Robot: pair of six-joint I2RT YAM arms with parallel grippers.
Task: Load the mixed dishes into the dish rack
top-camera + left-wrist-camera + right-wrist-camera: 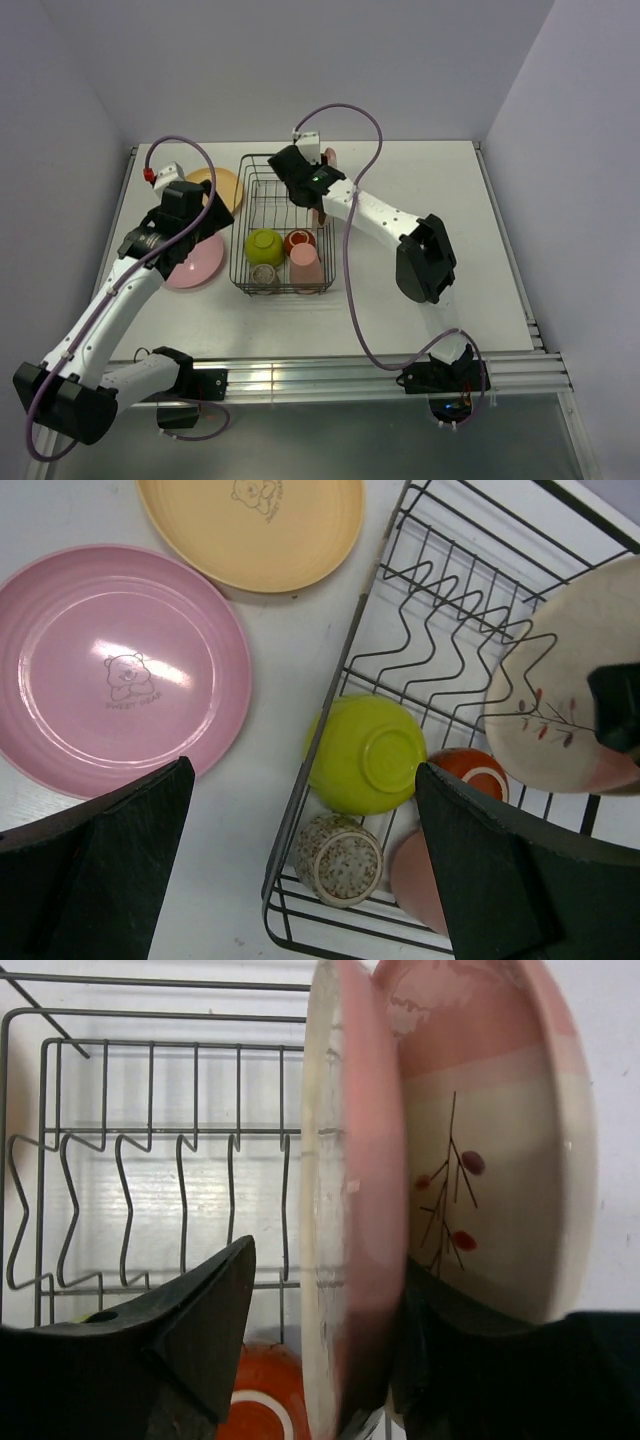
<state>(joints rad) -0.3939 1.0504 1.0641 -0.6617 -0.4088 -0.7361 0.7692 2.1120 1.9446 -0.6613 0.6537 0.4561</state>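
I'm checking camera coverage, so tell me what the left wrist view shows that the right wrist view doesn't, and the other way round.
Only the left wrist view: the pink plate and orange-yellow plate lying flat on the table beside the dish rack, plus the lime-green bowl, speckled cup and salmon-pink cup inside it.
Only the right wrist view: a second pink-and-cream plate standing on edge behind the one between the right fingers.
Both: the dish rack, the plate between the right fingers and the red-brown mug.
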